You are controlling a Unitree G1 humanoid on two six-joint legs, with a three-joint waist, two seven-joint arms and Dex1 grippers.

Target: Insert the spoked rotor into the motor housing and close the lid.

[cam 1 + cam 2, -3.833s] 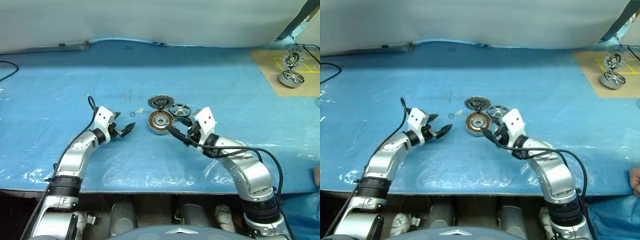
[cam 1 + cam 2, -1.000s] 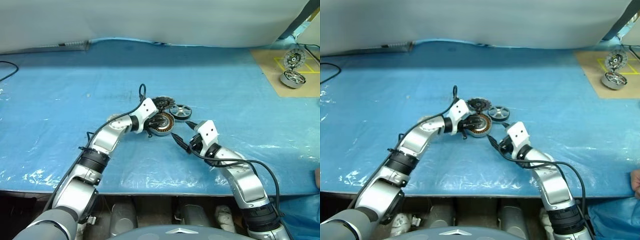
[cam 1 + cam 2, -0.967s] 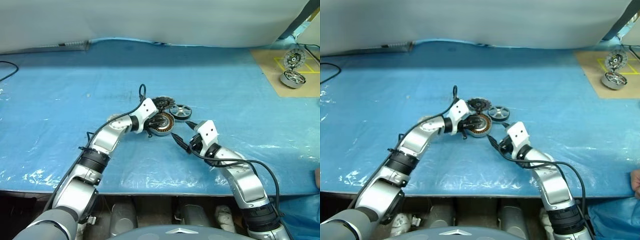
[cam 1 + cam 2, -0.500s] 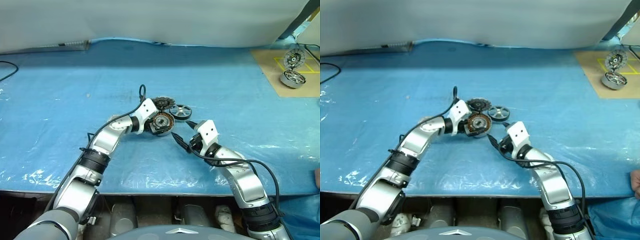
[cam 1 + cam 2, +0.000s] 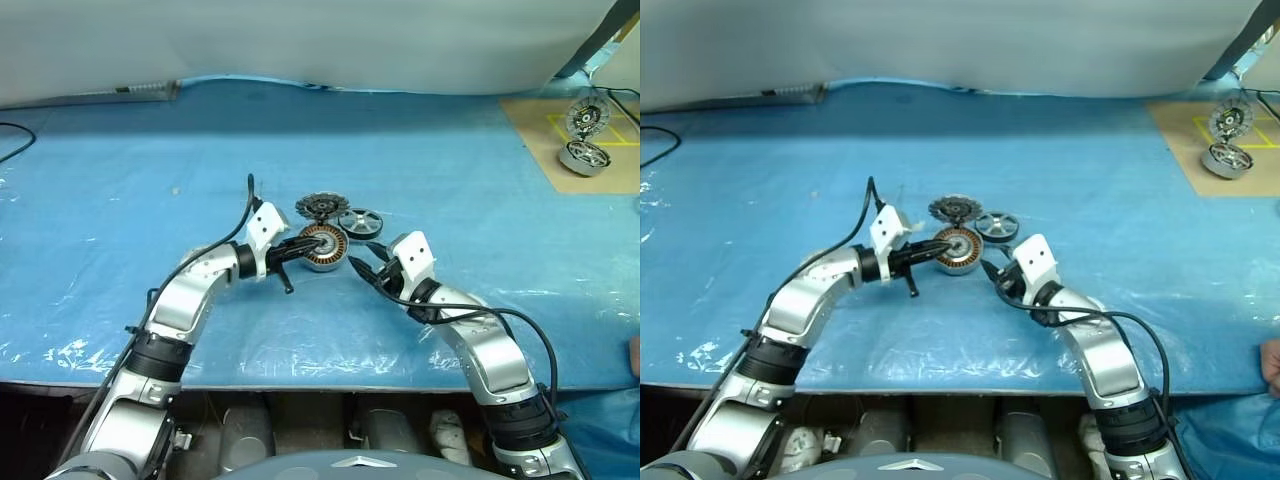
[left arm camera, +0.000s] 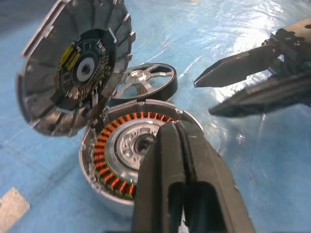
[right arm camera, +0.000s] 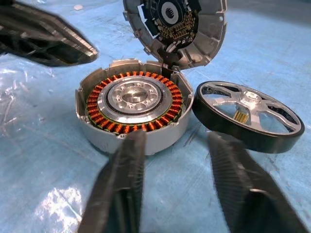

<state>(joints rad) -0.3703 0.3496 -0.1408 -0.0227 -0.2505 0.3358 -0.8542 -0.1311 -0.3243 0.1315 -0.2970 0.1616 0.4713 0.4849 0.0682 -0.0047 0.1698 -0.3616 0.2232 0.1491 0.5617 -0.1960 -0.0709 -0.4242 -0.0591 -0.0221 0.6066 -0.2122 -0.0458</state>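
Note:
The motor housing (image 5: 322,247) sits on the blue sheet, its copper windings and silver hub (image 7: 130,97) uncovered. Hinged at its far side, the toothed lid (image 5: 320,207) stands open, dark inner face showing (image 6: 73,68). Beside the housing on the right lies the spoked rotor (image 5: 360,221), flat on the sheet, black rim and silver spokes (image 7: 248,114). My left gripper (image 5: 310,243) is shut and empty, its tips over the housing's hub. From the front right, my right gripper (image 7: 176,138) points at the housing, open, touching nothing.
Another motor drum (image 5: 584,156) and a toothed disc (image 5: 586,117) rest on a brown board at the far right. A person's hand (image 5: 633,352) shows at the right edge. A small white scrap (image 6: 12,206) lies near the housing.
My left gripper has moved in over the housing and shut. The housing, tipped up half a second ago, lies flat again. The right arm has kept its place.

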